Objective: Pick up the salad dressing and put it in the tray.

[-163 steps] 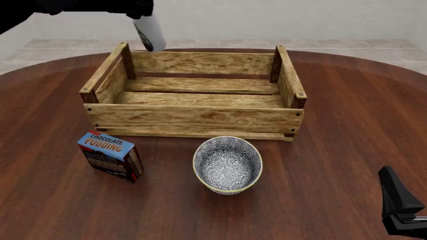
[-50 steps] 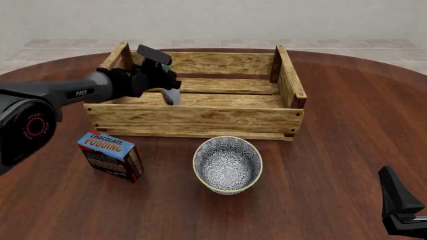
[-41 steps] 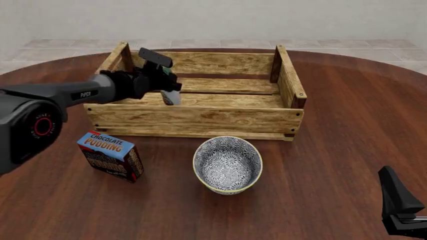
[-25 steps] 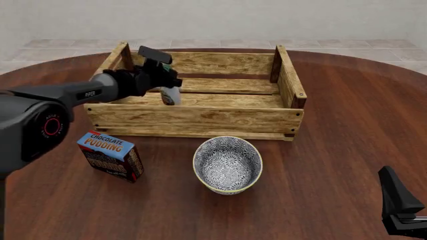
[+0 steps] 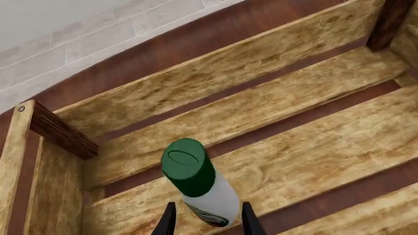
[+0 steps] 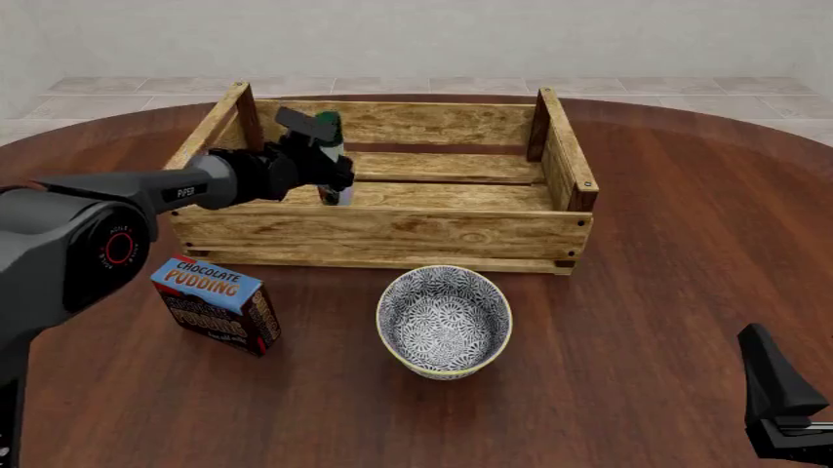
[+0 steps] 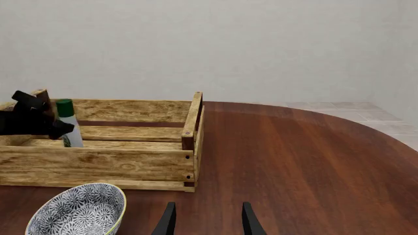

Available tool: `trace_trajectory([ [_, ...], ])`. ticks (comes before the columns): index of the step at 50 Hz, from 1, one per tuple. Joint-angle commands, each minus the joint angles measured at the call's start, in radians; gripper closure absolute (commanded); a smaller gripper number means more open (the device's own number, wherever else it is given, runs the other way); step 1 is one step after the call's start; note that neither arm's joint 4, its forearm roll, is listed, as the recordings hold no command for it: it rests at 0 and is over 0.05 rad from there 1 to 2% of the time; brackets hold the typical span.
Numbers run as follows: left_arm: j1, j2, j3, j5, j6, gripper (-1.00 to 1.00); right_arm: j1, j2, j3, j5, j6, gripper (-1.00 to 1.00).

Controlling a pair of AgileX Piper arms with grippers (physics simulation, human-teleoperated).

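Note:
The salad dressing point(image 6: 331, 127), a slim white bottle with a dark green cap, stands upright inside the tray point(image 6: 377, 234), near its left end. My left gripper point(image 6: 334, 166) reaches over the tray's left wall, with its fingers on either side of the bottle. In the left wrist view the bottle point(image 5: 210, 200) sits between the spread fingers point(image 5: 168, 221) with small gaps on both sides, over the tray's slats point(image 5: 294, 147). My right gripper point(image 6: 778, 409) is open and empty at the near right. Its wrist view shows the bottle point(image 7: 68, 132) in the tray point(image 7: 98, 166).
A blue-and-white patterned bowl point(image 6: 443, 320) stands just in front of the tray's front wall. A blue-topped chocolate pudding box point(image 6: 215, 302) lies at the front left. The round brown table point(image 6: 677, 244) stretches to the right of the tray.
My left arm has lowered the bottle into the tray's left end. The bottle has turned from tilted to upright, and the fingers now stand apart from its sides. The right arm has not moved.

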Motion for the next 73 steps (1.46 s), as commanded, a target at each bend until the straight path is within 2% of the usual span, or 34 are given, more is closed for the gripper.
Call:
trace_trajectory([
  [1,0.006,-0.004,0.031,-0.004,0.013,-1.00,0.000,0.000,0.000,0.000,0.000,-1.00],
  [40,-0.046,-0.308,0.253,-0.071,0.021,-1.00,0.000,0.000,0.000,0.000,0.000,-1.00],
  [59,-0.046,-0.454,0.282,-0.050,-0.005,-1.00,0.000,0.000,0.000,0.000,0.000,-1.00],
  [69,-0.064,-0.571,0.343,-0.055,-0.024,-1.00,0.000,0.000,0.000,0.000,0.000,-1.00],
  [73,-0.076,-0.666,0.397,-0.066,-0.027,-1.00,0.000,0.000,0.000,0.000,0.000,-1.00],
])
